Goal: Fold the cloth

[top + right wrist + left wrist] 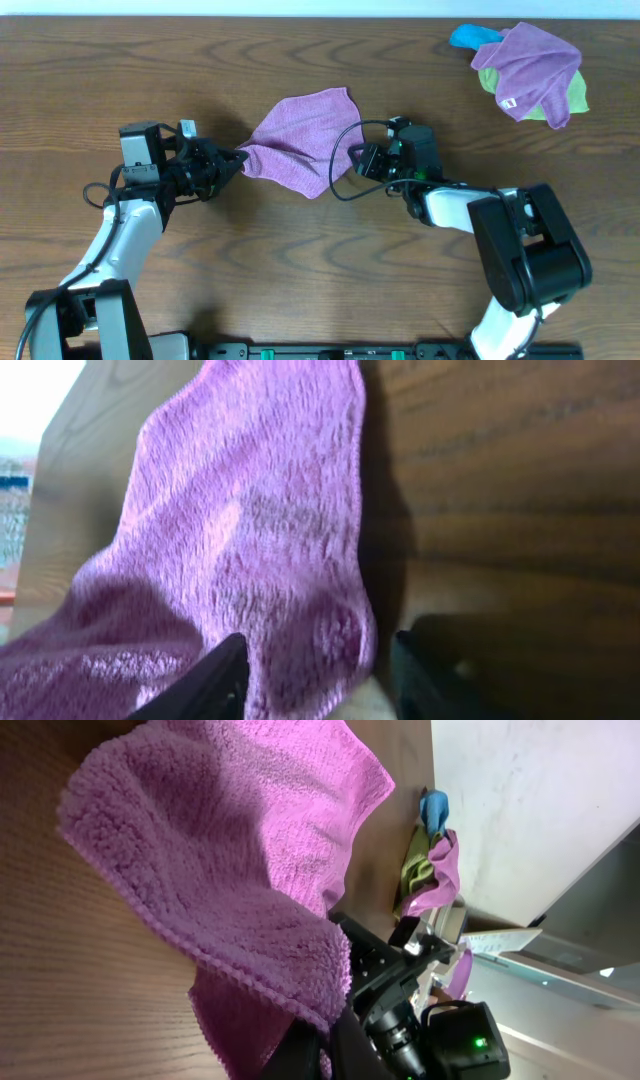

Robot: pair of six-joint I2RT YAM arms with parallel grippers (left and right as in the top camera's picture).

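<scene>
While our left gripper [233, 160] pinches the cloth [300, 140] (right gripper [357, 160] gapes open at its edge), we risk bunching it by pulling one-sided.

The cloth [300, 140] is laid at the centre of the table [320, 290], flanked by the left gripper [236, 160] at its left corner and the right gripper [356, 160] at its right edge. A pile of cloths [530, 70] is set well apart, upper right.

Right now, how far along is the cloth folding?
Early. Nothing finished: the purple cloth lies rumpled, no neat fold. In hand: the left pincer pinches its left corner; the right pincer sits open at its right edge. Left: the folding itself.
</scene>
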